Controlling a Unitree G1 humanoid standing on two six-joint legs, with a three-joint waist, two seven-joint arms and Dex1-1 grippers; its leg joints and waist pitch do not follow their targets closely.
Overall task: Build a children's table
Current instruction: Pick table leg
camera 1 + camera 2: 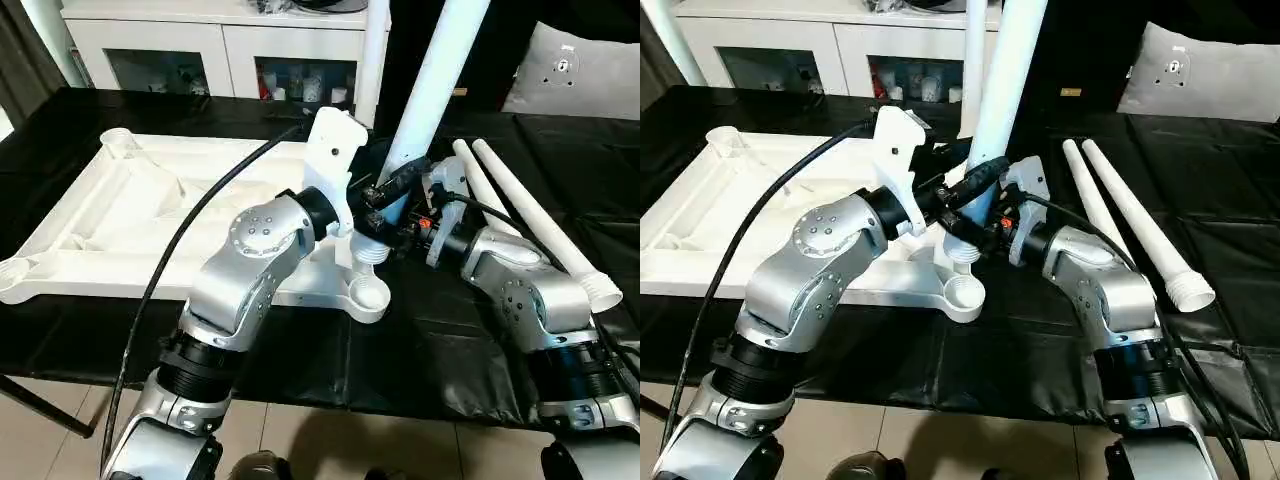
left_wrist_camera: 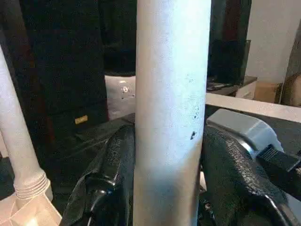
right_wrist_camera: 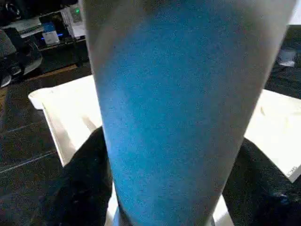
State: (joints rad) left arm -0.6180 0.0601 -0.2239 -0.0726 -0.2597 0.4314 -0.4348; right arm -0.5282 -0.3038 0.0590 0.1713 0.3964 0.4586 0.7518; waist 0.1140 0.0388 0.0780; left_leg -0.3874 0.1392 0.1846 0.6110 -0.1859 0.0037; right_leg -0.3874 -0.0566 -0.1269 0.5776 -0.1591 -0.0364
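White tabletop (image 1: pixel 120 215) lies upside down at left of my head view; my left gripper (image 1: pixel 385 190) clamps the upright leg (image 1: pixel 432 75) at centre. Left wrist: fingers (image 2: pixel 110 174) flank it. Right gripper (image 1: pixel 992 228): grip unclear.

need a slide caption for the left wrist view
Left end effector grips an upright white table leg, black fingers on both sides.

Upright leg (image 1: pixel 432 85) between both grippers' fingers; tabletop (image 1: pixel 120 215) upside down alongside
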